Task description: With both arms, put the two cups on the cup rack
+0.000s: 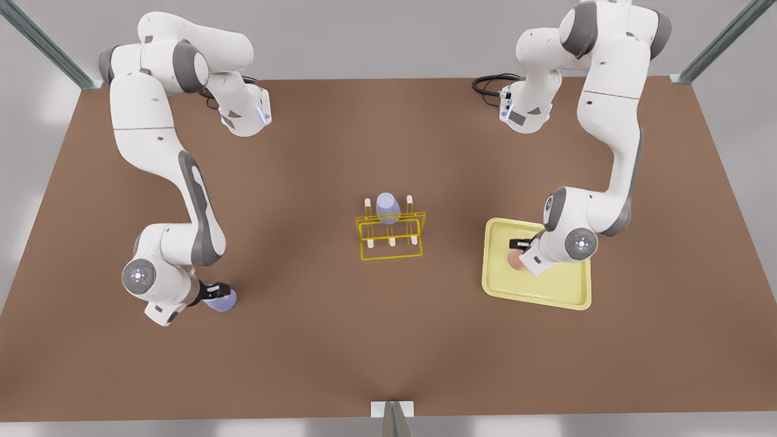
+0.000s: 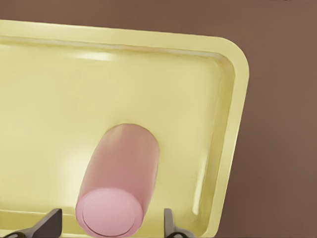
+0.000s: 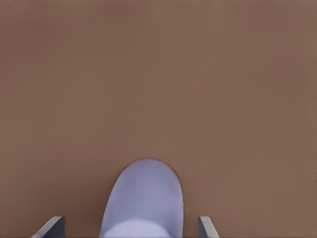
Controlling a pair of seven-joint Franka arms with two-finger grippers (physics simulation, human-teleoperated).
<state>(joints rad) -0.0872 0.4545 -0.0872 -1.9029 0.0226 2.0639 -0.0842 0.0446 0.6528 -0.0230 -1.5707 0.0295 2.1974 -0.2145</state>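
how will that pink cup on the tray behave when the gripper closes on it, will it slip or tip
The pink cup looks rigid and smooth, so it may slip a little. Its tapered sides could let it squirt out of the left gripper, whose fingers stand open on either side. It stands upside down on its wider rim on the yellow tray, so tipping seems unlikely.

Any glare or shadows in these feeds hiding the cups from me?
Left wrist view: a soft highlight on the tray, and the pink cup stays clear between the left claw fingers. Right wrist view: even light on the lavender cup. Front view: arm links partly cover both cups.
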